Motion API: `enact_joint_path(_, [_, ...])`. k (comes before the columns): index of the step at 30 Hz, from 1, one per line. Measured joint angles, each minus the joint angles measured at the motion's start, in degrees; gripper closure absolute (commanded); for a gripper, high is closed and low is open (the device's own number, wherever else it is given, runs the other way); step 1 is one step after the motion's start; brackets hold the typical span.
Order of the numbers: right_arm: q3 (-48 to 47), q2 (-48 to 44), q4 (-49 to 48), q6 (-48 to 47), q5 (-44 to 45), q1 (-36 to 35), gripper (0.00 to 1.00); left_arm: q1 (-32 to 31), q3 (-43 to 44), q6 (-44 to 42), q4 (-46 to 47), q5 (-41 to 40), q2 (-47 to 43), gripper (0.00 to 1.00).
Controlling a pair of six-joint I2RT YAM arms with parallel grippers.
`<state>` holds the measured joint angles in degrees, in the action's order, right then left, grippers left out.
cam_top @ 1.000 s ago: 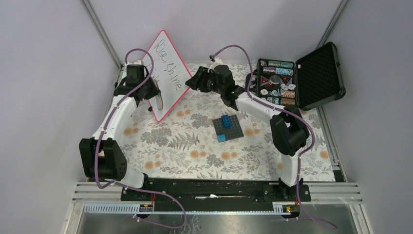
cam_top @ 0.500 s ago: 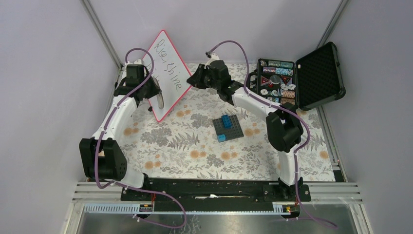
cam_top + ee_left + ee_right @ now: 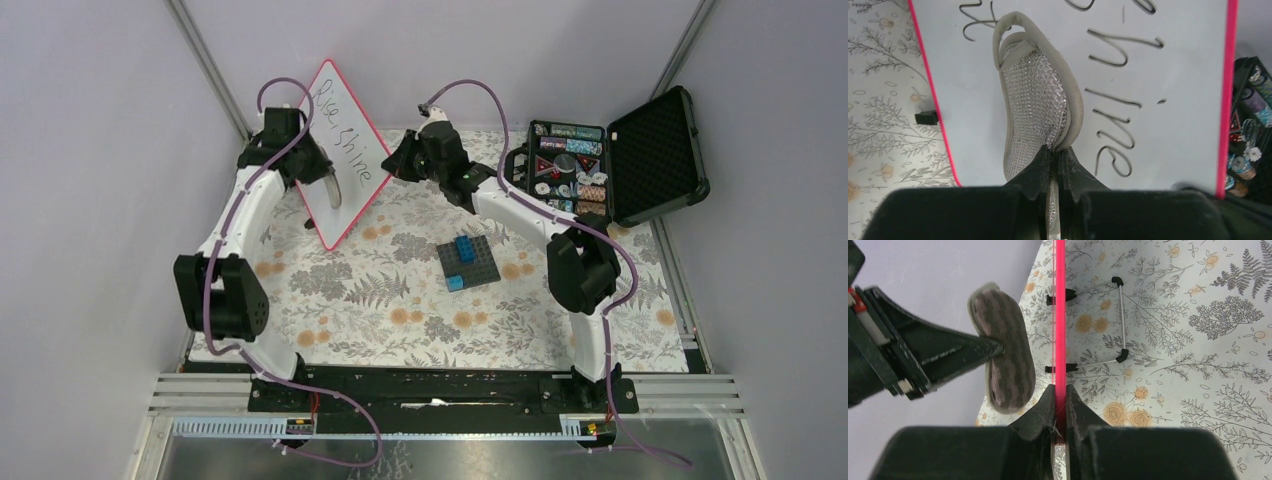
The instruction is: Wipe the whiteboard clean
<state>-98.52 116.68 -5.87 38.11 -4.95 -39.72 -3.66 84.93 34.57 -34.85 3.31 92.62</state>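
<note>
Floral-covered bench (image 3: pixel 380 300), lilac walls around. Whiteboard (image 3: pixel 356 160) stands tilted at far left; its black writing is partly hidden by the left arm and cut off in the left wrist view. Open case (image 3: pixel 650 150) at far right, contents too small to identify. Baseplate (image 3: pixel 468 262) at centre. Right gripper (image 3: pixel 1060 390) is clamped on the whiteboard's red edge. Left gripper (image 3: pixel 1054 156) is clamped on a mesh pad (image 3: pixel 1038 95) before the whiteboard face; contact cannot be confirmed.

Lilac walls (image 3: pixel 100 100) — floral tablecloth (image 3: pixel 380 320)
</note>
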Motion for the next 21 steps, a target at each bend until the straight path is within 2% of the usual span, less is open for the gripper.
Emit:
enact_joint_path(4, [-0.79,0.09,0.87,-0.2,0.37,-0.15,1.0,-0.22,9.55,1.05,-3.93,0.96,6.38,1.0])
enact_joint_path(7, [-1.84,0.52,1.75,-0.33,0.44,-0.28,0.99,-0.72,13.16,0.81,-5.73,1.44,10.08,1.0])
enact_joint_path(8, [-1.97,0.59,1.84,-0.35,0.55,-0.31,0.94,-1.05,13.44,0.48,-6.34,1.49,11.1,1.0])
enact_joint_path(10, [-1.99,0.61,1.99,-0.52,0.81,-0.37,0.89,-1.66,13.42,-0.2,-7.63,2.25,12.39,1.0])
enact_joint_path(11, [-2.01,0.61,2.01,-0.57,0.87,-0.42,0.97,-1.97,13.35,-0.59,-7.98,3.02,12.94,1.0])
enact_joint_path(13, [-2.03,0.61,2.01,-0.81,0.92,-0.46,1.0,-2.58,12.46,-1.75,-7.19,5.51,13.42,1.0])
enact_joint_path(21, [-2.03,0.61,2.36,-0.87,0.83,-0.31,1.0,-0.79,0.39,-2.29,6.97,16.65,8.13,1.0])
